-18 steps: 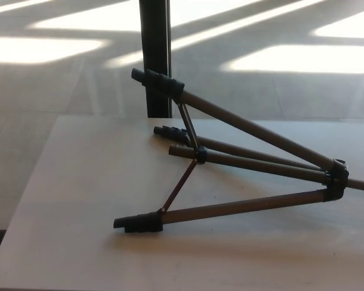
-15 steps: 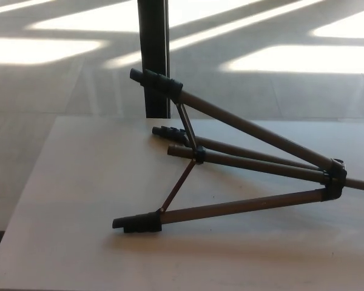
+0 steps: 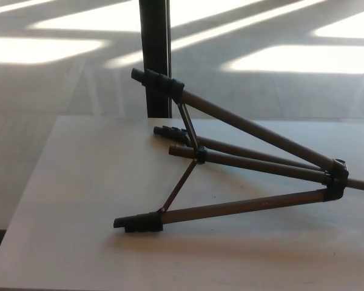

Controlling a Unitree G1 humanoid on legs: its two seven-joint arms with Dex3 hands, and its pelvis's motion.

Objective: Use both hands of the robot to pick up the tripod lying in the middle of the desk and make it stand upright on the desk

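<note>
While the tripod (image 3: 249, 163) lay on its side across the desk (image 3: 79, 182), legs spread and feet pointing left, neither robot hand appeared in the head view, so whether either was released or clenched could not be told. Standing it up would likely call for one hand at the hub, right of the feet, the other on the nearest leg, tipping until all three feet met the desk.

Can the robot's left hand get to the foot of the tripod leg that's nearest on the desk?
Probably yes. The tripod lies on its side on the desk, and its nearest foot points toward the robot's left with bare desk around it. Neither hand is in view, though, so that's a guess.
</note>
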